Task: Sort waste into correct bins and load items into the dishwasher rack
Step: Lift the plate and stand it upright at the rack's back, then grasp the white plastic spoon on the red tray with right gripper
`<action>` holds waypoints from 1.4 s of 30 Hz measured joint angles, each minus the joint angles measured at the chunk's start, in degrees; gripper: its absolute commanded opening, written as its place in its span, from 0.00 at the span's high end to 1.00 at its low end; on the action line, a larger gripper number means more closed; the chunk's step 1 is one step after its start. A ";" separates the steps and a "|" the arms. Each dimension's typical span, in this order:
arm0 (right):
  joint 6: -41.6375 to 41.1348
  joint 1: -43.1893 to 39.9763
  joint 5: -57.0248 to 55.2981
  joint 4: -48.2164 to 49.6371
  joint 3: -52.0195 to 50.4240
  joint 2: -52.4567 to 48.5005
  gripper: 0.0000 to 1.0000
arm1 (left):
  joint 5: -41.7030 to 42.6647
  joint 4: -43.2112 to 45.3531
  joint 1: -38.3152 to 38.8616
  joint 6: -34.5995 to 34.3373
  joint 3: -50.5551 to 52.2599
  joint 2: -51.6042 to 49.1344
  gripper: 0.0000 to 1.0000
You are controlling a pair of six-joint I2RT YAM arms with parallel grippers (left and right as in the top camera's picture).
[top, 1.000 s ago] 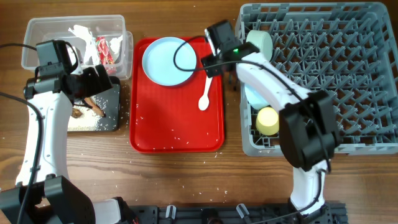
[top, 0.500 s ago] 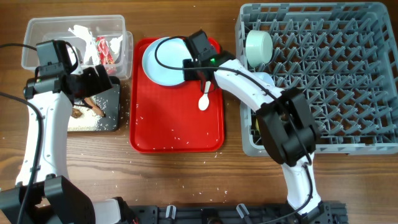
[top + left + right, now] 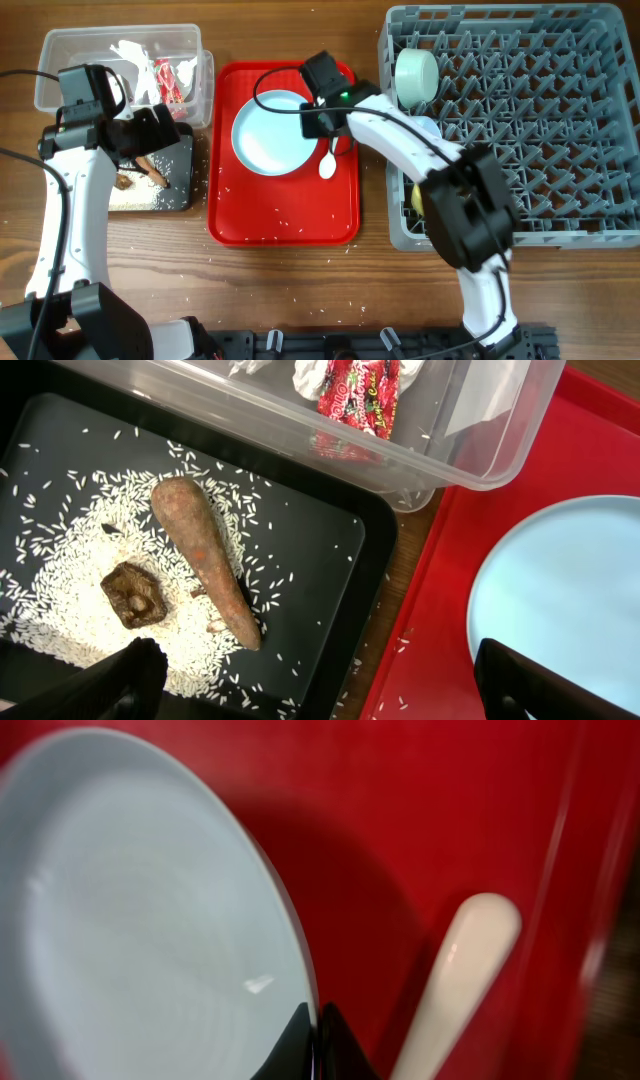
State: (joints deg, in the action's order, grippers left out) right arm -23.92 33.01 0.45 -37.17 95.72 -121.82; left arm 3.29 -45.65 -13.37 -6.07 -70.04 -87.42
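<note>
My right gripper [image 3: 318, 122] [image 3: 318, 1038] is shut on the right rim of the pale round plate [image 3: 268, 135] [image 3: 130, 920], which lies on the red tray [image 3: 285, 215]. The white spoon [image 3: 329, 160] [image 3: 450, 980] lies just right of the plate. My left gripper [image 3: 330, 690] [image 3: 150, 130] hangs open over the black tray [image 3: 320, 530], which holds rice crumbs [image 3: 60, 590], a brown stick [image 3: 205, 560] and a brown lump [image 3: 133, 595]. The red-and-white wrapper [image 3: 360, 395] is in the clear tub [image 3: 60, 55]. A pale bowl [image 3: 417, 75] stands in the grey rack [image 3: 540, 120].
A yellow cup [image 3: 418, 195] peeks out beside my right arm at the rack's front left corner. Rice grains are scattered over the red tray [image 3: 440, 630] and the wood around the black tray [image 3: 180, 170]. White paper scraps lie in the clear tub [image 3: 300, 430].
My right arm moved a little left to the plate and its jaws closed on the rim. The plate has slid toward the tray's middle. The left arm stayed still.
</note>
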 measured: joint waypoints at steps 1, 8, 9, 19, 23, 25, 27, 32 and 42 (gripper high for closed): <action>0.76 -0.13 -1.05 -0.96 -0.09 3.08 0.96 | -0.02 0.02 0.00 0.00 0.00 0.00 0.00; 11.43 -9.81 -37.24 -10.27 0.66 40.83 0.96 | 0.00 0.04 0.00 0.00 0.00 0.00 0.00; 13.70 -11.30 -41.83 -10.84 0.63 40.79 0.96 | -0.02 0.02 0.00 0.00 0.00 0.00 0.00; 38.71 -19.91 -59.28 12.94 -8.31 20.92 0.96 | -0.02 0.04 0.00 0.00 0.00 0.00 0.00; 42.32 -20.81 -59.41 14.19 -8.50 16.90 0.96 | -0.02 0.04 0.00 0.00 0.00 0.00 0.00; 42.71 -20.98 -57.44 13.49 -8.63 16.26 0.65 | 0.00 0.00 0.00 0.00 0.00 0.00 0.00; 43.17 -20.98 -53.70 13.22 -8.66 16.26 0.00 | -0.02 0.02 0.00 0.00 0.00 0.00 0.00; 39.93 -20.96 -51.01 12.31 -8.70 16.50 0.00 | -0.02 0.02 0.00 0.00 0.00 0.00 0.00; 23.52 -17.00 -10.29 -0.39 -9.11 33.55 0.00 | 0.00 0.04 0.00 0.00 0.00 0.00 0.00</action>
State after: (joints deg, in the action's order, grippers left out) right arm -0.40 16.01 -9.85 -37.56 86.61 -88.27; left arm 3.29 -45.60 -13.37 -6.07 -70.04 -87.42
